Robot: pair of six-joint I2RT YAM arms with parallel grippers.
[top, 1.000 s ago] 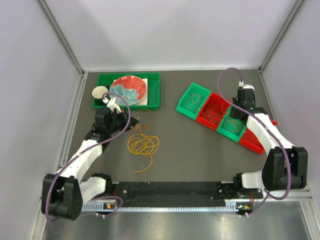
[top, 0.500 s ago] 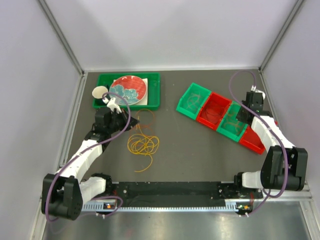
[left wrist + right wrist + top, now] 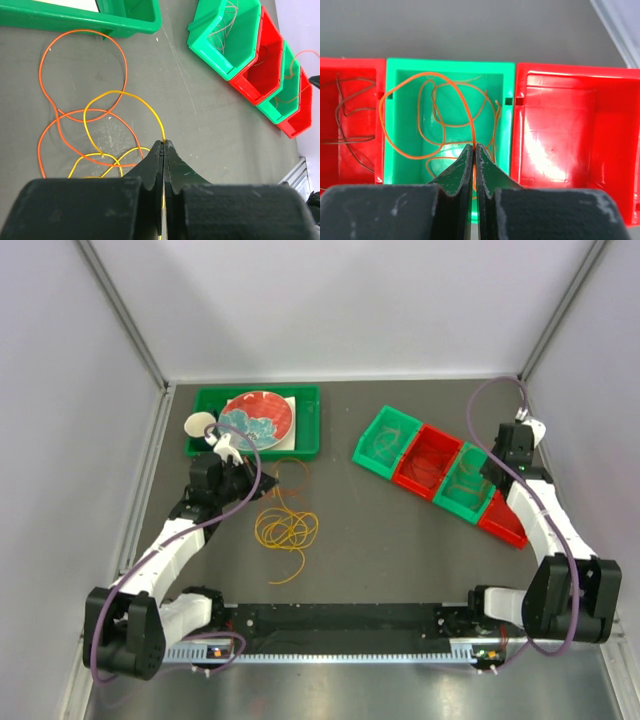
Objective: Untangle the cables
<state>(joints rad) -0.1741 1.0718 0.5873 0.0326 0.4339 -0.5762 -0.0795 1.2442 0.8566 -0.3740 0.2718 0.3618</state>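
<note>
1. Left tool [image 3: 164, 144]: fingers squeezed all the way together, with a yellow cable [image 3: 120, 92] pinched right at the tips. From the pinch that strand heads away from the tool, then curls over to the left into a round loop.
2. The rest of the loose cables lie flat on the surface [image 3: 380, 540] just in front of the left tool. In the left wrist view I count two orange loops [image 3: 80, 31], one beyond the other and overlapping. There are also a couple of smaller yellow loops, half hidden under the tool.
3. From the top, the whole pile is stretched near-to-far, running from the green tray [image 3: 255, 452] back towards the arm bases. The orange is at the tray end and the yellow knot at the near end.
4. Right tool [image 3: 473, 147]: also clamped fully closed, on an orange cable [image 3: 471, 130]. It hangs over a green bin [image 3: 450, 62], and the strand arcs up from the tips and sweeps left. More orange coils lie in that bin.
5. The red bin [image 3: 350, 65] just left of it has a dark cable [image 3: 345, 112] in it.
6. Four bins [image 3: 372, 465] in total, two green and two red, alternating. They touch in one diagonal row from far-left to near-right.
7. The tray holds one red and teal plate [image 3: 258, 418].
</note>
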